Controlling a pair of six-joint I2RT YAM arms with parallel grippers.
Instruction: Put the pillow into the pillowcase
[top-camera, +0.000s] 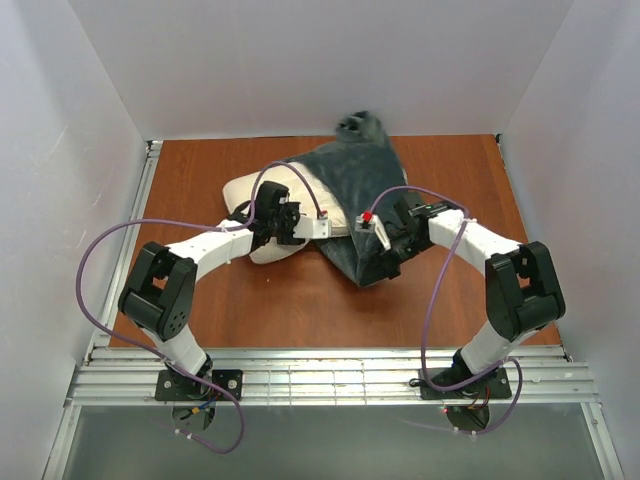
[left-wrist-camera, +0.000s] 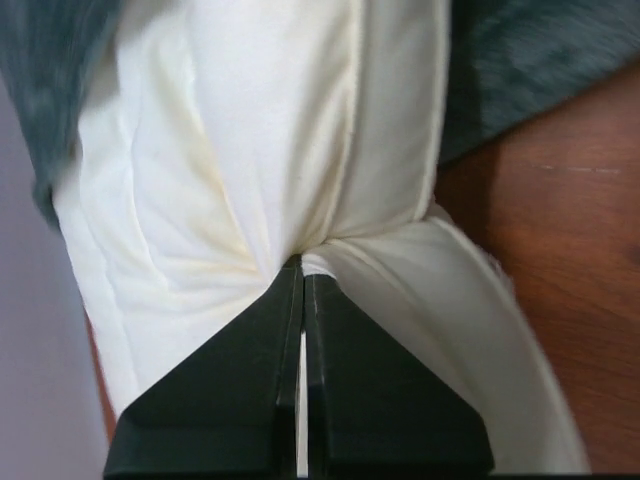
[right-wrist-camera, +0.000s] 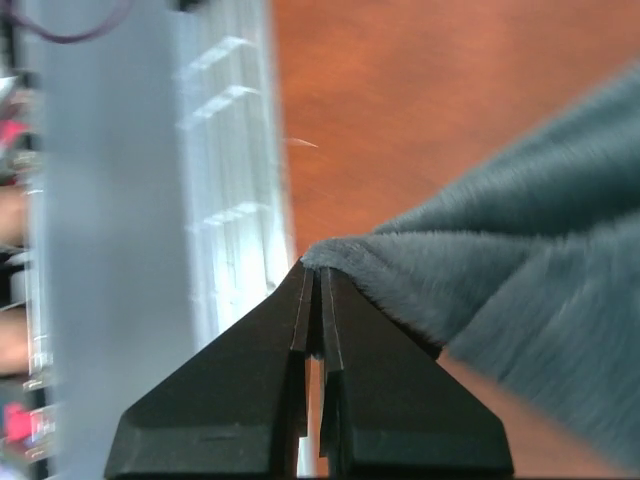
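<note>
While left jaws pinch the pillow (left-wrist-camera: 250, 150), right jaws clamp the pillowcase (right-wrist-camera: 520, 280) edge.

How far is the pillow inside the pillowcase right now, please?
Partly at most: the pillowcase drapes over the pillow, whose left end lies bare.

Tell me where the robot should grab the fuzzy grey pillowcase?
Grab the pillowcase by its thin near edge, coming from the right. That edge folds flat, so the right fingers pinch it easily; the middle lies draped over the pillow.
</note>
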